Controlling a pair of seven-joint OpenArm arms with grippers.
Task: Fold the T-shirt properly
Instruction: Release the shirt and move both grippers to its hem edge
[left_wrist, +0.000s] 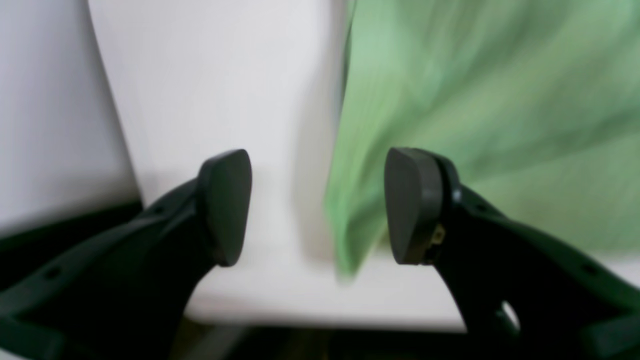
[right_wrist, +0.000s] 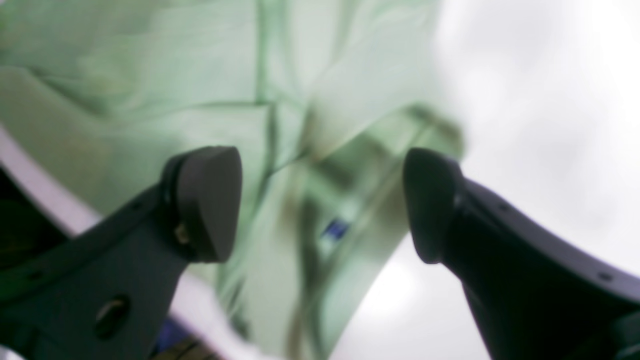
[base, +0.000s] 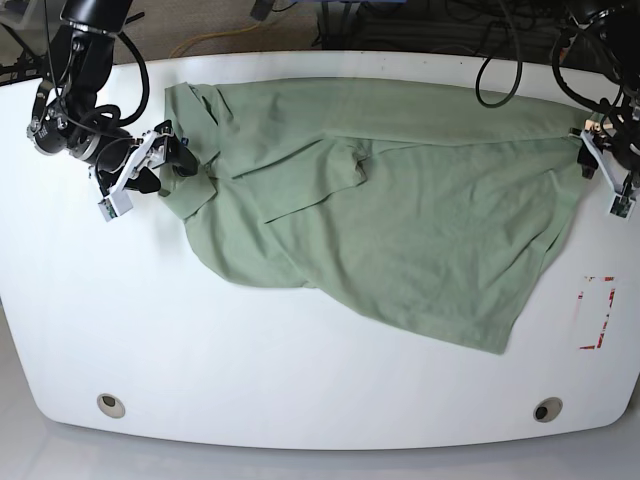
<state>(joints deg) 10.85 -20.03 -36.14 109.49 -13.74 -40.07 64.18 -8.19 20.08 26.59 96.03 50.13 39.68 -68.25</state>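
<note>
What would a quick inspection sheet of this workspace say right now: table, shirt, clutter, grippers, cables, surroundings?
Surface: white table, two round holes near the front edge, red-and-white marking at one end.
Job's things: green T-shirt spread out, partly folded over itself, wrinkled.
Clutter: nothing seen.
Grippers: left gripper open, nothing between its jaws, beside the shirt's edge; right gripper open over the collar end.
Cables: black cables looping behind the table and along both arms.
Surroundings: grey floor beyond the table.

A white table with dark cables behind it.
</note>
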